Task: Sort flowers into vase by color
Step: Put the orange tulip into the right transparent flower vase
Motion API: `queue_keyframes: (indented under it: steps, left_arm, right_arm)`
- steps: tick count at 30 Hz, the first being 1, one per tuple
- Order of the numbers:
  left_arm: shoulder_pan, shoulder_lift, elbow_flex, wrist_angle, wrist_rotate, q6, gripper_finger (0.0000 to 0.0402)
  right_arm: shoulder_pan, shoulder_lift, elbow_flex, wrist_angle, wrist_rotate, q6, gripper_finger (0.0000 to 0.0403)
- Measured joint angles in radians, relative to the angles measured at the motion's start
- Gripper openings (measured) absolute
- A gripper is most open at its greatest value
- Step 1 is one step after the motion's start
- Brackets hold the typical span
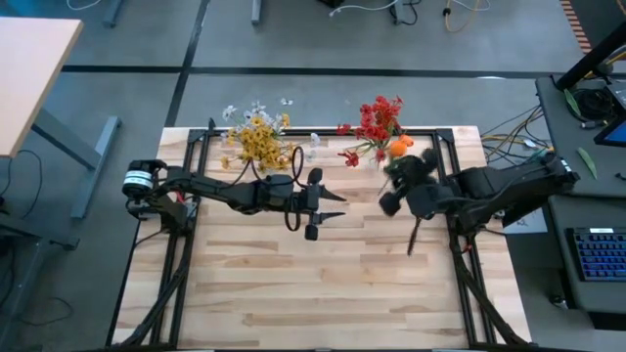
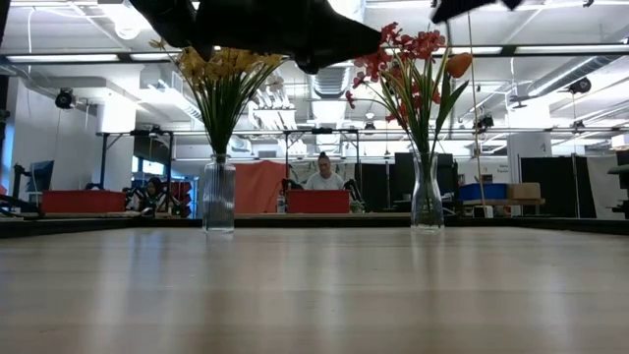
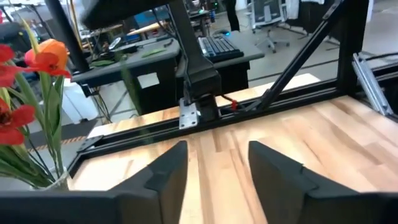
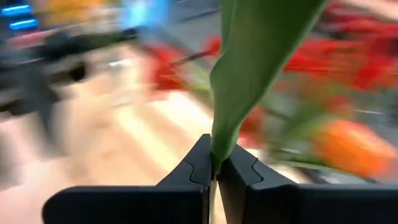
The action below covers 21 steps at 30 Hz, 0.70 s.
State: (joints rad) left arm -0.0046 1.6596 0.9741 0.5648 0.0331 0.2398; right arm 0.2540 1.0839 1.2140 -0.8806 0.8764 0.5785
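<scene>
Two vases [image 2: 218,197], one yellow bunch [image 1: 260,140], one red bunch [image 1: 377,122], right fingers [image 4: 214,165] pinching one green leaf [image 4: 249,68]

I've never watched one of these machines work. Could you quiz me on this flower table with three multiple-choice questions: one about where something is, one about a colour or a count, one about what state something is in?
1. Where does the vase with yellow flowers stand, seen from above?
A. Far edge, on the left arm's side
B. Near edge, in the middle
C. On the floor

2. How many glass vases stand on the table?
A. One
B. Two
C. Four

3. What is the right end effector doing?
A. Standing open and empty
B. Pinching a green flower stem
C. Gripping a vase

Answers:
1. A: the yellow flowers sit at the table's far edge, by the left arm.
2. B: the low view shows one vase under yellow blooms and another vase under red flowers.
3. B: the right end effector has its fingers closed on a green stem; the left end effector stands open and empty.
</scene>
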Motion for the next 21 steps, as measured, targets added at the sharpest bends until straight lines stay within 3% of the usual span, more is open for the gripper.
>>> queue_keyframes:
  steps: [3, 5, 13, 21]
  left_arm:
    - [0.002, -0.004, 0.000, 0.000, 0.001, 0.018, 0.0173]
    - [0.006, -0.008, 0.000, 0.005, 0.004, 0.018, 0.0182]
    - [0.061, -0.033, 0.000, 0.002, 0.155, 0.003, 0.0178]
    - [0.089, -0.055, -0.002, -0.052, 0.167, 0.020, 0.0163]
  right_arm:
    - [-0.019, -0.016, -0.023, -0.093, 0.164, 0.138, 0.0009]
    - [-0.046, -0.026, -0.040, -0.096, 0.201, 0.185, 0.0009]
    - [-0.193, -0.033, -0.085, 0.097, 0.197, 0.092, 0.0009]
    - [-0.303, -0.030, -0.089, 0.219, 0.198, -0.044, 0.0009]
